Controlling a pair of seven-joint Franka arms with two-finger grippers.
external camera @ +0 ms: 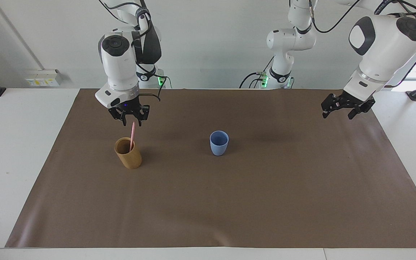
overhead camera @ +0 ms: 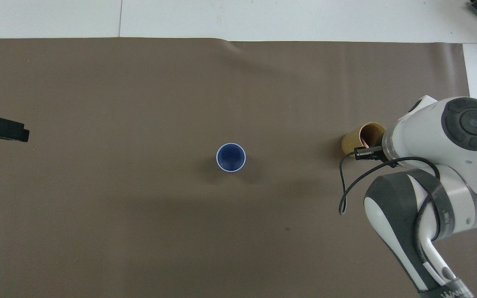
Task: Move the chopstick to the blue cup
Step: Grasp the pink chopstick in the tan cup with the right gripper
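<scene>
The pale pink chopstick (external camera: 132,135) stands leaning in the tan-brown holder (external camera: 128,153) toward the right arm's end of the mat. My right gripper (external camera: 131,122) is closing just above the holder, its fingers either side of the stick's top end. In the overhead view the right gripper (overhead camera: 366,152) covers part of the holder (overhead camera: 356,140). The light-blue cup (external camera: 219,143) stands upright and empty at the mat's middle, also seen from overhead (overhead camera: 230,157). My left gripper (external camera: 344,112) is open and empty, raised over the left arm's end of the mat (overhead camera: 10,130).
A brown mat (external camera: 229,202) covers most of the white table (external camera: 16,144). The holder and the cup are the only things on it. A black cable loop (overhead camera: 346,190) hangs from the right arm's wrist.
</scene>
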